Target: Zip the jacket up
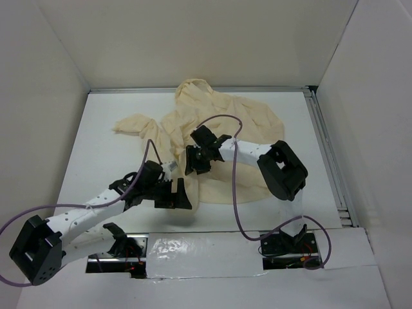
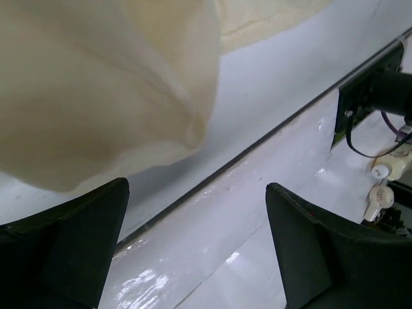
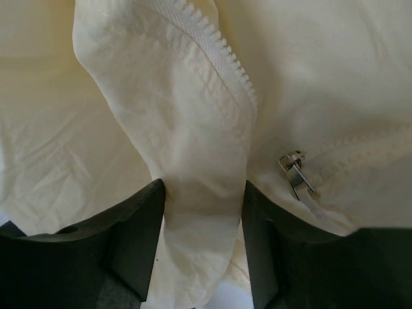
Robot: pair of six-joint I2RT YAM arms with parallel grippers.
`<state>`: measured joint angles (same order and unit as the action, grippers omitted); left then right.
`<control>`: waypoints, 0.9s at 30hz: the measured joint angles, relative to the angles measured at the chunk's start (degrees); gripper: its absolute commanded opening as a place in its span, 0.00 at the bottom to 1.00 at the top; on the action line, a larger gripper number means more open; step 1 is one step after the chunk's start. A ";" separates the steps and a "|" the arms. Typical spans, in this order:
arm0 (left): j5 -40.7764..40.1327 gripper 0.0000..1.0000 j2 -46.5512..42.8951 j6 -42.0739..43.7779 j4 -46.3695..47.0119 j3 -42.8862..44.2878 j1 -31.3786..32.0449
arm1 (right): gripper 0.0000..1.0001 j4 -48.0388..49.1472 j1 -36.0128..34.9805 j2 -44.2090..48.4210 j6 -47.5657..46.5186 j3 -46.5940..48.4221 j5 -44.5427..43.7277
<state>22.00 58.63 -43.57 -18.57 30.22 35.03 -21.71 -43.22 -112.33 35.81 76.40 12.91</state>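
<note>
The cream jacket (image 1: 238, 116) lies wrinkled at the back middle of the white table. My right gripper (image 1: 196, 161) is over its front. In the right wrist view it (image 3: 203, 187) is closing on a raised fold of the jacket (image 3: 322, 77) that carries the zipper teeth (image 3: 219, 48). The fold fills the gap and touches both fingers. The metal zipper slider (image 3: 295, 174) lies just above the right finger. My left gripper (image 1: 175, 193) is at the jacket's lower left hem. It (image 2: 196, 187) is open and empty, with the hem (image 2: 96, 84) ahead of it.
A shiny taped strip (image 1: 206, 248) runs along the table's near edge between the arm bases. The right arm's base (image 2: 373, 90) and its cables show in the left wrist view. White walls close in on three sides. A rail (image 1: 328, 148) runs down the right side.
</note>
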 measured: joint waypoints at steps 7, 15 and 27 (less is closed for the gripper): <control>-4.72 0.99 10.38 -0.63 3.54 3.28 4.98 | 0.38 -0.02 -0.35 -0.35 1.79 0.02 0.15; -13.51 0.04 25.44 -4.81 1.95 11.45 8.68 | 0.27 -0.59 -1.95 4.90 4.66 -4.04 -0.68; -15.67 0.00 13.16 0.22 -6.84 16.76 18.29 | 0.10 -13.57 -2.34 16.70 6.12 -4.79 -13.68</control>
<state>6.33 71.79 -43.35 -25.41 46.98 53.32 -35.29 -45.56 -95.64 41.93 71.61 -0.78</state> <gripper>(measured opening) 0.030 0.106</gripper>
